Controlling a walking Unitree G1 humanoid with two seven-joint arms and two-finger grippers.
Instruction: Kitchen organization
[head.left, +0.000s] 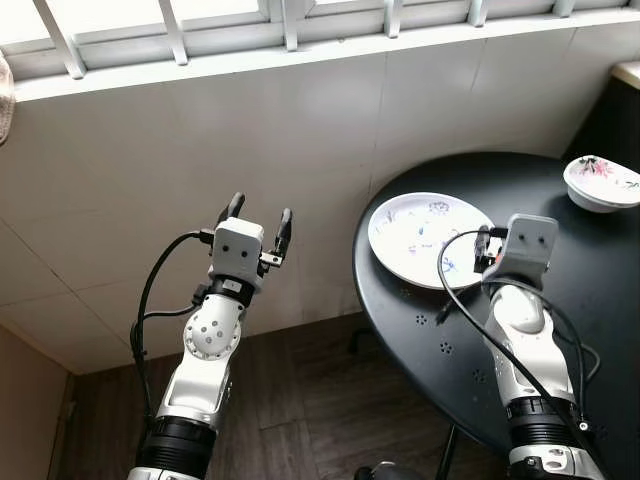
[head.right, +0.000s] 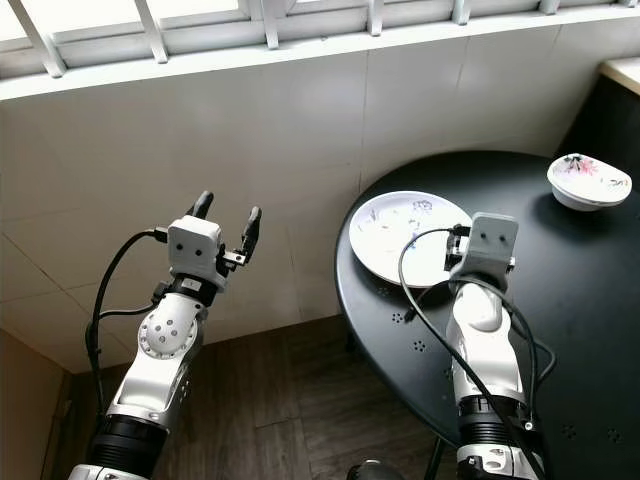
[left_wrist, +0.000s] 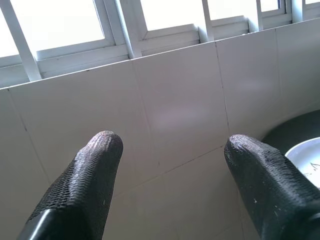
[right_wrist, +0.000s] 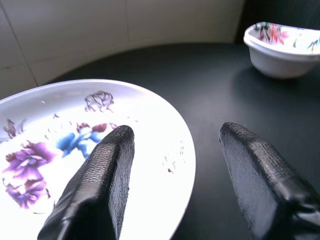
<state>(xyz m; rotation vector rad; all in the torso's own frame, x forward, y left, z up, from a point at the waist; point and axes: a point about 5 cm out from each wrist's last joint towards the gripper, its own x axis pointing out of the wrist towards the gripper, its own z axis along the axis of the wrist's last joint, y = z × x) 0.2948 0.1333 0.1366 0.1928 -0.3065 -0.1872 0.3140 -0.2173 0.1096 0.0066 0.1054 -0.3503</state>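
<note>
Right wrist view: right gripper (right_wrist: 172, 165) fingers spread over floral plate (right_wrist: 60, 135) rim; left gripper (head.left: 258, 218) spread, empty

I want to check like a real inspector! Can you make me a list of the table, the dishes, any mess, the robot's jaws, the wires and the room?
Surface: round black table, small perforated holes in its top.
Job's things: white flowered plate near the table's edge; white flowered bowl farther back, apart from the plate.
Clutter: nothing seen.
Grippers: right gripper over the plate's rim, jaws open, holding nothing; left gripper raised beside the table, facing the wall, jaws open, holding nothing.
Cables: black cables loop along both arms.
Surroundings: white tiled wall, window bars above, dark wood floor.
</note>
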